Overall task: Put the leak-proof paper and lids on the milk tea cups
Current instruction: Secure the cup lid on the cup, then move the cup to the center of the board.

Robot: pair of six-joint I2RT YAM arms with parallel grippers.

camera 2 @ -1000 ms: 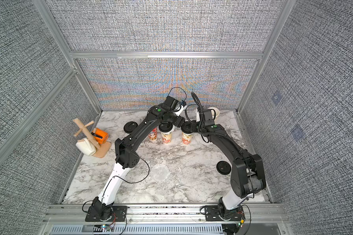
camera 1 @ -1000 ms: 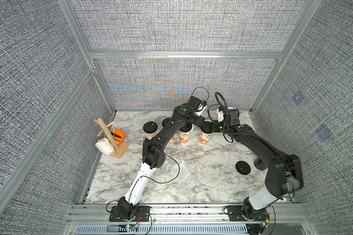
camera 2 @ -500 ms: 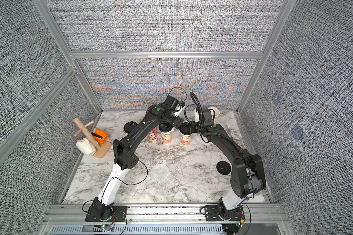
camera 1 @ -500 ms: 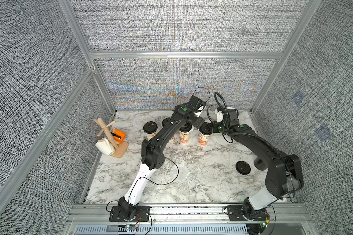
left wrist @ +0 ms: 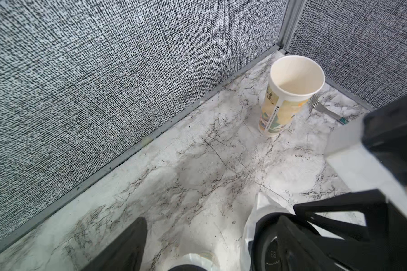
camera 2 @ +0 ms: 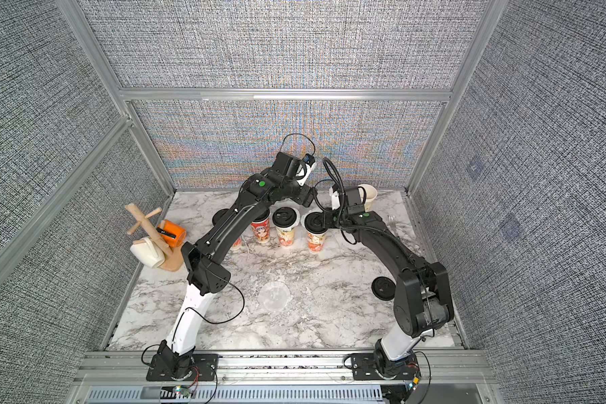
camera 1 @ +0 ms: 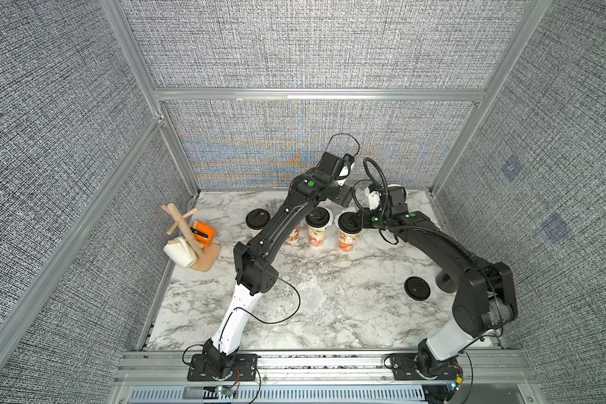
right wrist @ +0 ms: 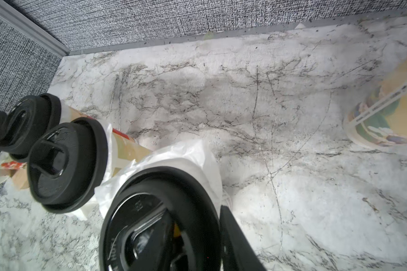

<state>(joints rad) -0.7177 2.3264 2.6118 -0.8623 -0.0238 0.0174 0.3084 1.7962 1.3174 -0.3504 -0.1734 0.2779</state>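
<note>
L tool (left wrist: 216, 225) opened wider; lidded milk tea cups (camera 1: 316, 235) upright, axes vert.

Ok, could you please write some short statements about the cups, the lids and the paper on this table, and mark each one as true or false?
1. The open cup in the far corner has neither a lid nor paper on it. True.
2. A round translucent paper lies flat on the table, apart from the cups. True.
3. The loose black lid beside the right arm sits on a cup. False: it lies flat on the table.
4. A spoon lies next to the open cup. False: it is a fork.
5. In the right wrist view, white paper sticks out from under the nearest black lid. True.
</note>
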